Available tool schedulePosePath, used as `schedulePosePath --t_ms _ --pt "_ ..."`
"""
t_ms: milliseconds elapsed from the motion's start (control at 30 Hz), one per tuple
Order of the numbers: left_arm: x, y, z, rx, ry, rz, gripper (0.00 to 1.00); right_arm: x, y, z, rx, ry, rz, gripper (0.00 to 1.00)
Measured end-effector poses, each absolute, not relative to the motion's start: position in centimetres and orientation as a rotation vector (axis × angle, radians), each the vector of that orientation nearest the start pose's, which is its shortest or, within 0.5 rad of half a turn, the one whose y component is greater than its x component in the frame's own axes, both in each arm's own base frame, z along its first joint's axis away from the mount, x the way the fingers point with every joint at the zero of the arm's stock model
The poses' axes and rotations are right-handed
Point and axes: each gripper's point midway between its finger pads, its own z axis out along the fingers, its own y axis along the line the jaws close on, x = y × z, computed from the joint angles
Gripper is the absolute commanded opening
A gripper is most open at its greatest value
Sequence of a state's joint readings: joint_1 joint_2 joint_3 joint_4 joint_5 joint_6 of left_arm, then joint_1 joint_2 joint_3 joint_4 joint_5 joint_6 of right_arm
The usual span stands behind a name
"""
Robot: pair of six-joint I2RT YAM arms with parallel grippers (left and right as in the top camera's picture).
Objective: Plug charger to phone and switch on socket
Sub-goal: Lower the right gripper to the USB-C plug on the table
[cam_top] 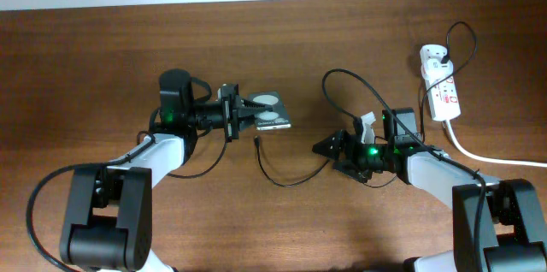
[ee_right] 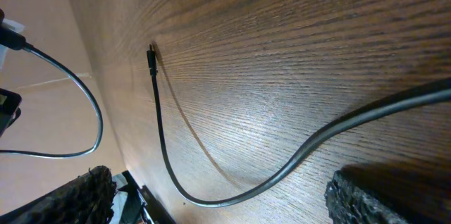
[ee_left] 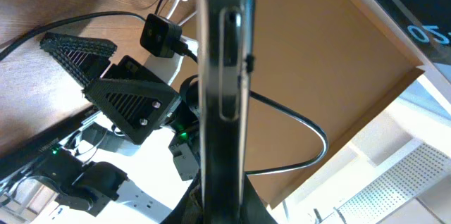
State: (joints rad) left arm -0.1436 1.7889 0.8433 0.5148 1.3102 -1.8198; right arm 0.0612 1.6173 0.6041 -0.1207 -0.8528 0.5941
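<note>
**benchguy:** Quick one, what are the two grippers doing?

**yam_fan:** The left gripper (cam_top: 242, 112) is clamped on the phone (cam_top: 272, 111), pinching it at its left end. From overhead the glossy face points up with the two glare spots showing. The left wrist cam sees the phone edge-on, as a thin dark strip right down the middle. It's lifted off the table (cam_top: 102, 58).

**benchguy:** And the right?

**yam_fan:** The right gripper (ee_right: 239, 192) is spread wide with nothing in it. Its fingers (ee_right: 384, 196) sit at the bottom corners of the wrist view, low over the wood. The charger (ee_right: 163, 146) cable runs across the table between them, and I can't tell if it touches either one.

**benchguy:** Where's the plug end?

**yam_fan:** The plug tip (ee_right: 150, 58) is lying on the table, near the phone's front-left corner. It isn't in the phone. From there the cable loops back towards the right arm.

**benchguy:** Socket?

**yam_fan:** The socket (cam_top: 440, 91) is at the far right of the table, well apart from the phone. Its thick white cord trails off the right edge. The switch is too small to read.
</note>
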Motion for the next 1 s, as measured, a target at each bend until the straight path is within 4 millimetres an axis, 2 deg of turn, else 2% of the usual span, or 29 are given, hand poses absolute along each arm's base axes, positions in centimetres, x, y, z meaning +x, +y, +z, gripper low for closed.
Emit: schedulePosePath --t_ms 800,867,933,1000 --pt "34.9 -21.8 15.8 -1.025 2.48 -2.301 0.0 28.4 14.7 3.2 0.447 2.672 1.352 0.99" --pt "35.1 -21.8 15.9 -0.932 2.46 -2.283 0.0 28.4 14.7 3.2 0.442 2.668 1.352 0.81" --pt "35.7 -21.7 15.8 -0.816 2.423 -2.227 0.0 28.4 14.7 3.2 0.438 2.669 1.351 0.75" --pt "36.3 -21.6 15.5 -0.732 2.386 -2.164 0.0 28.3 14.8 3.3 0.397 2.665 1.361 0.75"
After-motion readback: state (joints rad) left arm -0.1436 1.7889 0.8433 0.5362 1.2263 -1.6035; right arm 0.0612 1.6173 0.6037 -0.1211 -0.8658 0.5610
